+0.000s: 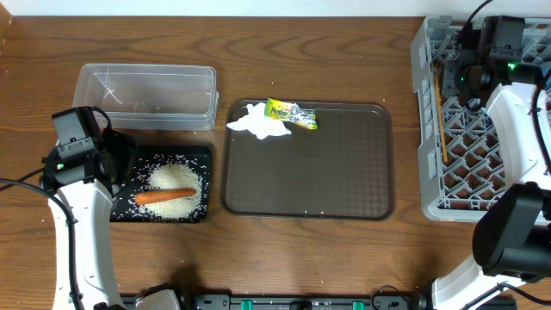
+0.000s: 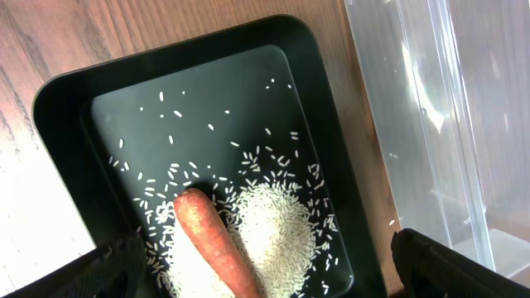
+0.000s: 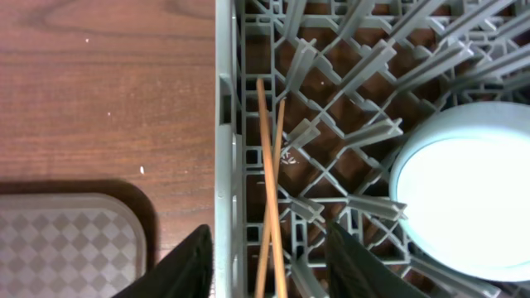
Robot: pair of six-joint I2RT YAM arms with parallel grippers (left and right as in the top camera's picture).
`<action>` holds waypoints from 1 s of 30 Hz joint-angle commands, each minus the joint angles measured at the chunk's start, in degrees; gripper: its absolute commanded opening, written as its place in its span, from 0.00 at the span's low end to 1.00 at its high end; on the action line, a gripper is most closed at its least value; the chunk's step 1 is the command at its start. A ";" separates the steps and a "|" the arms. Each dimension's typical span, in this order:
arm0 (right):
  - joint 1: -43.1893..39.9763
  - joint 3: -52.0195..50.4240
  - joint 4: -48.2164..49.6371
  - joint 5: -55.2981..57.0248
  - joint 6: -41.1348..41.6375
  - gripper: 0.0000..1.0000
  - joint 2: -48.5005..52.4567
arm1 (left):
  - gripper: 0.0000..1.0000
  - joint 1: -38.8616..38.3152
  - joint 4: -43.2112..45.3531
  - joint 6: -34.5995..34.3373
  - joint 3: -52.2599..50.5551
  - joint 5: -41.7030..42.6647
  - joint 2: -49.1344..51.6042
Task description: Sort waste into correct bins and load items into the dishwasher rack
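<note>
The pair of thin wooden chopsticks [image 3: 269,165] lies crossed in the large grey plastic lattice rack [image 3: 224,124], just inside its wall. It sits between the parted fingers of the right end effector [image 3: 269,252], touching neither. That arm points down at a slant. The left end effector [image 2: 265,265], spread wide, hangs over the shallow black tray [image 2: 74,108] holding the orange carrot [image 2: 211,240] and white rice [image 2: 277,232].

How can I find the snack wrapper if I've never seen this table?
Find the big dark-brown tray in the middle of the table. At its back-left corner lies a crumpled white tissue, with the snack wrapper touching its right side. The wrapper is the only shiny green-yellow printed thing there.
</note>
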 commanded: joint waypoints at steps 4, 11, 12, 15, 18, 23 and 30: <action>0.11 0.35 -2.99 -2.47 3.63 0.59 -1.75 | 0.98 0.24 -0.35 0.76 0.92 -0.28 0.07; 1.81 0.33 -7.28 -26.03 5.55 0.71 -6.75 | 0.98 0.24 -0.35 0.76 0.92 -0.28 0.07; 2.43 0.33 -7.45 -29.57 5.57 0.84 -6.95 | 0.98 0.24 -0.35 0.76 0.92 -0.28 0.07; 5.73 0.11 -7.32 -33.77 9.46 0.99 -6.86 | 0.98 0.24 -0.35 0.76 0.92 -0.28 0.07; 10.08 -0.94 -5.68 -30.97 10.91 0.99 -6.23 | 0.98 0.24 -0.35 0.76 0.92 -0.28 0.07; 17.25 -2.19 -3.06 -24.90 10.91 0.99 -4.11 | 0.98 0.24 -0.35 0.76 0.92 -0.28 0.07; 24.98 -2.40 -1.99 -18.80 11.10 0.99 -0.94 | 0.98 0.24 -0.35 0.76 0.92 -0.28 0.07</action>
